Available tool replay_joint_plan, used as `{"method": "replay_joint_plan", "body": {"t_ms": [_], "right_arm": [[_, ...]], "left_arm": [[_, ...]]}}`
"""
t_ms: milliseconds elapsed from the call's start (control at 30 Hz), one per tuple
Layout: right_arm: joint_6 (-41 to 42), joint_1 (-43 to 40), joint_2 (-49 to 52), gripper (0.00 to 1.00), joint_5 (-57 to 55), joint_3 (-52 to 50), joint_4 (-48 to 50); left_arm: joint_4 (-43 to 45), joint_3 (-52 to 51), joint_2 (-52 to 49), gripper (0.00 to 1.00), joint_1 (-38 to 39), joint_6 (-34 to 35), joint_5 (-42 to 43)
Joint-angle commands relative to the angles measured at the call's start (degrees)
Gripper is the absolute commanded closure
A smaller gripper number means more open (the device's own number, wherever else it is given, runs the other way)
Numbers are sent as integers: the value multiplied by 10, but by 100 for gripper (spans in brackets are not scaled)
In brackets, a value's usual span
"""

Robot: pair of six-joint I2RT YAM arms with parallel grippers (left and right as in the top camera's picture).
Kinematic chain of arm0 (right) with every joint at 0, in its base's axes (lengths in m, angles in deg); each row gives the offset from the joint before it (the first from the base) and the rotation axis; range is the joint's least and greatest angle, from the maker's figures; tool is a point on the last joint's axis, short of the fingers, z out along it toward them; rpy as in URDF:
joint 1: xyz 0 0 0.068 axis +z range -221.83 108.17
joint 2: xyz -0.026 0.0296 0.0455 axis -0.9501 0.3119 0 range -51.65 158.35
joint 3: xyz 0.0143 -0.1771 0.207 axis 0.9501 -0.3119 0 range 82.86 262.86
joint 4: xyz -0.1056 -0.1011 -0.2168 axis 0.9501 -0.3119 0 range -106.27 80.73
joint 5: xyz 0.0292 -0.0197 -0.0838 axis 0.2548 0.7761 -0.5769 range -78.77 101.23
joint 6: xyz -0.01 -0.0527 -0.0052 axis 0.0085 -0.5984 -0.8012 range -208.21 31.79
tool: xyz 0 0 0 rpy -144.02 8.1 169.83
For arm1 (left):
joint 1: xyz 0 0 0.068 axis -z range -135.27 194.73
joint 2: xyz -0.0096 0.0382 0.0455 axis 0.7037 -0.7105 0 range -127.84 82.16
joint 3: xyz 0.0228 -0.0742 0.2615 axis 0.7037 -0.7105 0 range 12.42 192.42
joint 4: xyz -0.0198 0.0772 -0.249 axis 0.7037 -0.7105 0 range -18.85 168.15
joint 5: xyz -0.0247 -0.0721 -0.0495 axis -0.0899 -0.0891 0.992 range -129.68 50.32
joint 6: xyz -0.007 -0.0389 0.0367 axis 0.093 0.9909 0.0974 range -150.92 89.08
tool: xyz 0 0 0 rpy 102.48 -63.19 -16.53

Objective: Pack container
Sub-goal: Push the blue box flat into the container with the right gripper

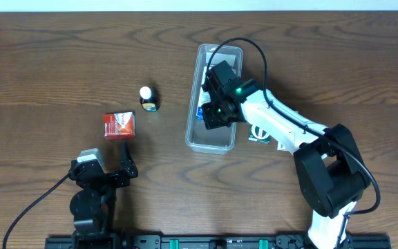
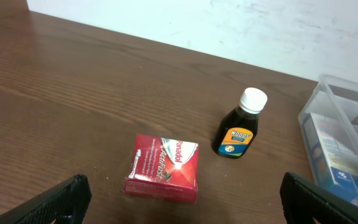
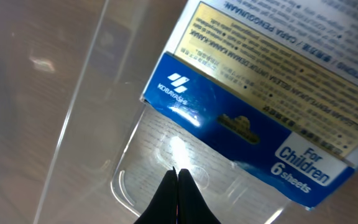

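**Desk:** Where does the container sit, and which arm has it?

**Photographer:** The clear container (image 1: 193, 97) lies right of centre on the wooden table (image 1: 47, 62). Its long axis runs away from the robot, with a slight tilt. The right gripper (image 3: 178, 186) is down inside it at the near end. Its fingertips are pressed together with nothing visible between them, over the bare floor of the tub just beside a blue box (image 3: 229, 118).

**Desk:** And the other arm?

**Photographer:** The left gripper (image 2: 184, 182) is held well above the near-left of the table, its fingers spread wide and holding nothing. A red box (image 2: 163, 168) lies directly ahead of it, and a small dark bottle (image 2: 241, 124) with a white cap stands upright further on and to the right. Both are outside the tub, to its left and well apart from it. My judgement is that the left arm is the nearer one for either, and that the carry goes rightward from those fingers.

**Desk:** Any legible print?

**Photographer:** The red box reads "Panadol" and the bottle's label "WOODS'". The blue box shows "KOBAYASHI", "For Children" and "6 sheets". The fine print on its yellow panel is too small to quote.
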Motion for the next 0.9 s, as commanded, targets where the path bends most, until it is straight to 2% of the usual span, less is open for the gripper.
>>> {"method": "replay_joint_plan", "body": {"t_ms": [0, 400, 867], "right_arm": [[-24, 9, 0, 99, 12, -4, 10], [-24, 12, 34, 99, 24, -4, 63], [-33, 11, 64, 99, 15, -4, 65]], "left_arm": [[-7, -13, 0, 2, 1, -8, 4], [-7, -13, 0, 2, 1, -8, 4], [-7, -13, 0, 2, 1, -8, 4]]}}
